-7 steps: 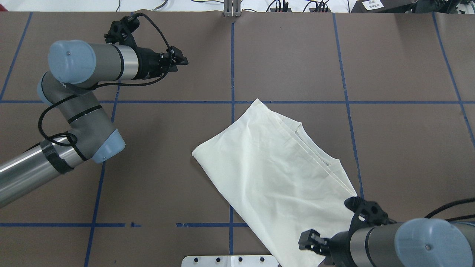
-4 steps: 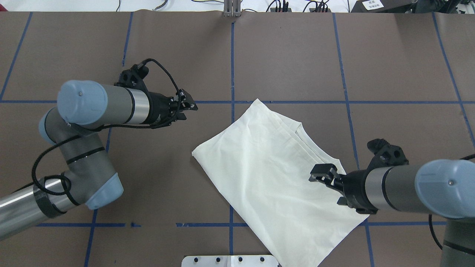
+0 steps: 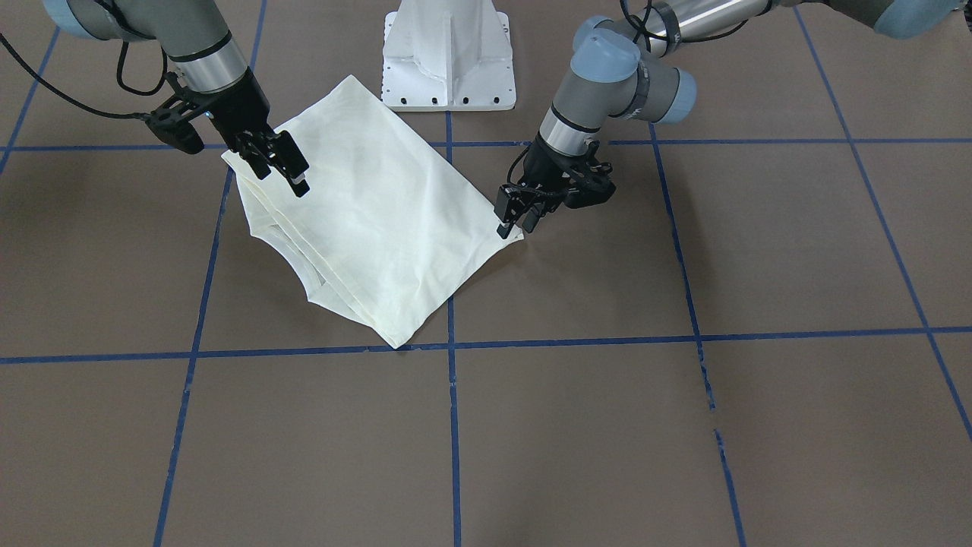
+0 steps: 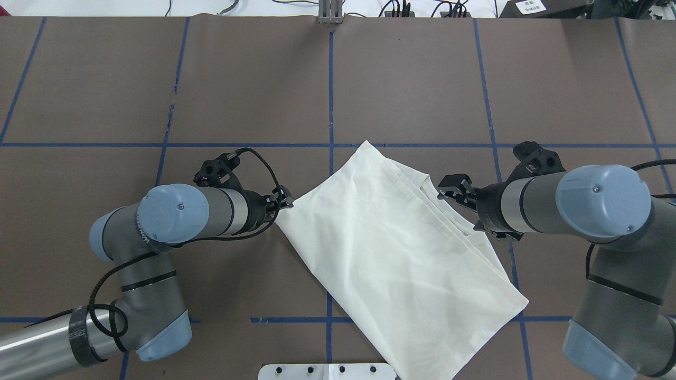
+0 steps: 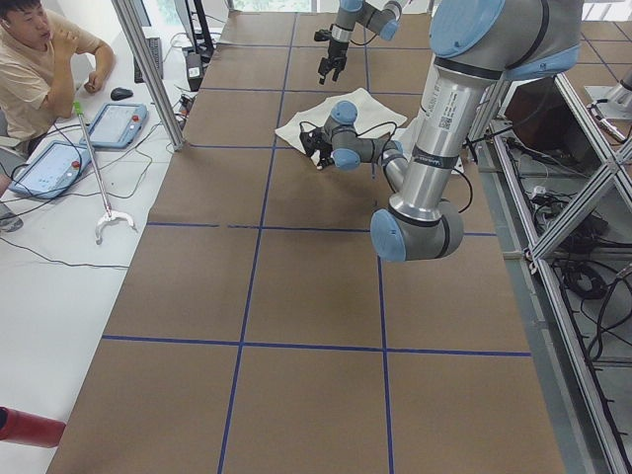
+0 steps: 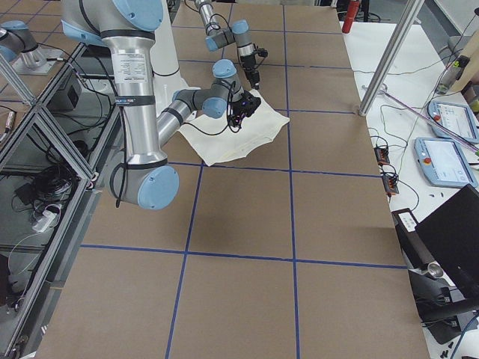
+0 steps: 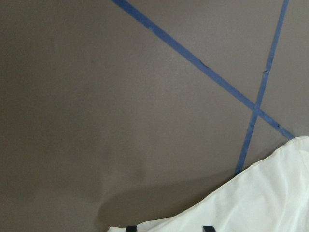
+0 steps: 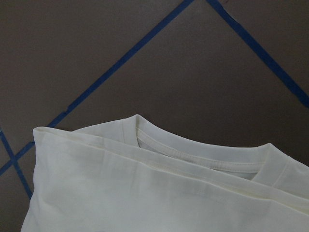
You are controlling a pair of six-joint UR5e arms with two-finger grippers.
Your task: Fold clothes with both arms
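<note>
T-shirt: the cream T-shirt (image 4: 391,253) lies folded into a long slab on the tabletop (image 4: 211,79), plain side up. I see no print and no loose sleeve. From overhead it runs from 11 o'clock to 5 o'clock, across the centre tape line (image 4: 331,95), mostly to its right.
Neckline: the ribbed neckline (image 8: 193,155) peeks out between stepped layers on the shirt's 2 o'clock edge.
Left tool: the left tool (image 4: 285,199) sits low at the shirt's 9 o'clock corner. My wrist feed shows the fingertips (image 7: 208,228) apart with the cloth corner between them, so the jaws are parted and not yet gripping.
Right tool: the right tool (image 4: 450,190) is over the neckline edge, angled down with its jaws parted and holding nothing. I cannot tell whether a finger touches the cloth.
Surroundings: the white pedestal base (image 3: 448,53) stands at the shirt's 6 o'clock, just beside its near corner.
Step, as I read it: both tools are lining up to pinch opposite points for the next fold.
Risk, left side: if the lower finger rides over the corner instead of under it, I would grab only the top layer and the slab would peel open on the lift.
Risk, right side: the edges are staggered, so the jaws could close on the collar rib alone and leave the lower layers behind.
Risk, both: uneven lift heights, or the arms pulling apart, would skew or stretch the fold.
</note>
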